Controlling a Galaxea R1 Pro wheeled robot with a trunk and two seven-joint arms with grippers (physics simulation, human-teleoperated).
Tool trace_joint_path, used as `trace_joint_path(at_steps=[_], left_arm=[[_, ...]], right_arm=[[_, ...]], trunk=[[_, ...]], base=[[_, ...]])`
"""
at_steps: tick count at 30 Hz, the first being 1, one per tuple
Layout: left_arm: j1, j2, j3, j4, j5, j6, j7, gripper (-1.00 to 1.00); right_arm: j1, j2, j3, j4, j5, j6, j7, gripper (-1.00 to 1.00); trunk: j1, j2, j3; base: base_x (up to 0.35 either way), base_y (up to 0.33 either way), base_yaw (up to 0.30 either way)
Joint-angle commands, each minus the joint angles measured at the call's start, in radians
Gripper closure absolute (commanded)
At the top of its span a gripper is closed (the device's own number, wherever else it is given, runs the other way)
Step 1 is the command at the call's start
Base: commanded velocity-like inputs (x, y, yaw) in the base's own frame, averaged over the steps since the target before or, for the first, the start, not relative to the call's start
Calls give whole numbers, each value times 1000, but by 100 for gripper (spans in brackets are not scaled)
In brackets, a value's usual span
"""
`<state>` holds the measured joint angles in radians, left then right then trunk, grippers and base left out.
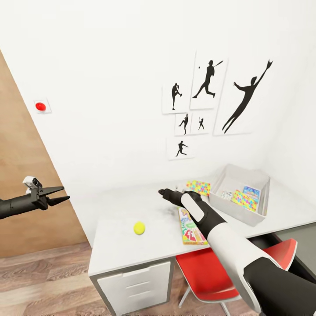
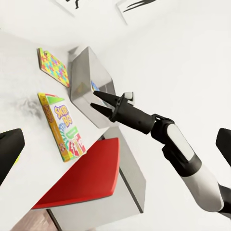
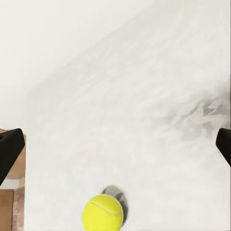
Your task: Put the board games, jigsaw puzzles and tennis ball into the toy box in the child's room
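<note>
— Ball (image 1: 139, 228) first: where does it sit?

— On the table (image 1: 123, 245), near the front edge toward the drawer end, alone on bare pale top. In my right wrist view it lies on the tabletop between my two spread fingertips, with a small dark shadow beside it, and nothing touches it.

— So your right gripper (image 1: 163, 192) is released?

— Yes. Its jaws stand apart and hold nothing. It hovers over the middle of the table, well apart from the ball, with the arm reaching in from my right side. My left wrist view shows the same gripper with its two dark fingers parted above the tabletop.

— And the left gripper (image 1: 61, 194)?

— Also released and empty. It hangs in the air off the drawer end of the table, in front of the brown door (image 1: 26, 184), with its pointed fingers spread.

— Where are the other toys?

— The Skip-Bo game (image 1: 190, 226) lies flat on the table just beside my right forearm, close to the front edge above the red chair (image 1: 210, 272). One puzzle (image 1: 198, 187) lies flat near the wall, just beside the box (image 1: 259, 175). The box stands on the table at the far end toward the corner, and colourful flat pieces, one puzzle-patterned, lean inside it; I cannot tell exactly how many.

— Anything on the wall?

— Black ball-player prints (image 1: 206, 98) above the table, and a small red dot (image 1: 40, 106) near the door.
</note>
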<state>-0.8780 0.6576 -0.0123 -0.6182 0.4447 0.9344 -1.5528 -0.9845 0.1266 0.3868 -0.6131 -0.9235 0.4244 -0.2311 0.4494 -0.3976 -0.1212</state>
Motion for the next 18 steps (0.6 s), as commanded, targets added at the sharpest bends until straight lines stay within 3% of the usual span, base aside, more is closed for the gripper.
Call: trace_joint_path(at_steps=[1, 8, 18], left_arm=[[-1, 0, -1, 0, 0, 11, -4, -100], [-1, 0, -1, 0, 0, 11, -4, -100], [-1, 0, -1, 0, 0, 11, -4, -100]], right_arm=[[-4, -2, 4, -1, -11, 2, -20, -100], [-43, -5, 3, 0, -11, 6, -100, -100], [-74, -8, 4, 2, -10, 9, -139, -100]], trunk=[[1, -2, -4], [1, -2, -15], [1, -2, -32]], base=[[0, 0, 0], [0, 0, 0], [0, 0, 0]])
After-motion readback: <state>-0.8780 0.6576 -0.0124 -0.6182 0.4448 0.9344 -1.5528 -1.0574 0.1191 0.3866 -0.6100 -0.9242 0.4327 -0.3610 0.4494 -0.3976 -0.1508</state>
